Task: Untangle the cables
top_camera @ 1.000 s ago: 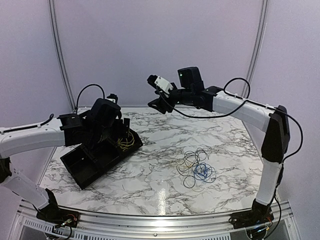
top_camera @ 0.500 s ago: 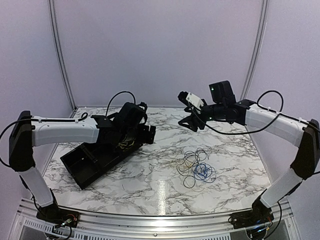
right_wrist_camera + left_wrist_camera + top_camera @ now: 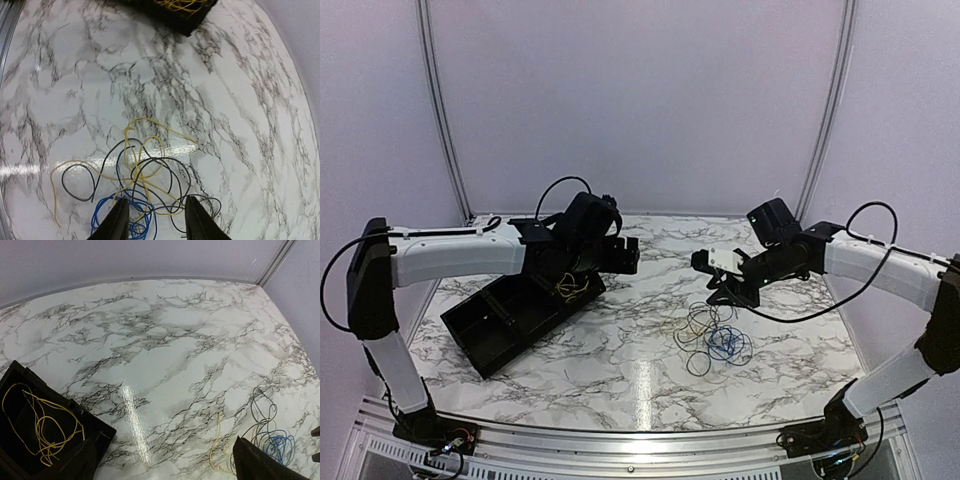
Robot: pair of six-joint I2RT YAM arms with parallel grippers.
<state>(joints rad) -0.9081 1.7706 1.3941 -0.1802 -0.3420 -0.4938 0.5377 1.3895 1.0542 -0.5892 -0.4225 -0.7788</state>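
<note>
The cables lie tangled on the marble table (image 3: 620,350), right of centre: a yellow one (image 3: 692,325), a black one (image 3: 698,365) and a blue one (image 3: 723,345). My right gripper (image 3: 720,285) hangs just above their far side, open and empty. In the right wrist view its fingertips (image 3: 117,220) straddle the near part of the tangle, with yellow (image 3: 131,150), black (image 3: 165,159) and blue (image 3: 107,210) loops crossing each other. My left gripper (image 3: 620,255) is open and empty over the right end of the black tray (image 3: 510,320). Its right finger (image 3: 260,462) shows beside the tangle's blue loops (image 3: 277,447).
The black tray (image 3: 65,405) lies on the left of the table, and a separate yellow wire (image 3: 45,425) is coiled in its compartment (image 3: 570,285). The tray's corner shows at the top of the right wrist view (image 3: 170,12). Grey walls close the table at the back and sides.
My right gripper has swung from high at the back down and right to just above the tangle. My left gripper has moved right, from over the tray to its right end.
</note>
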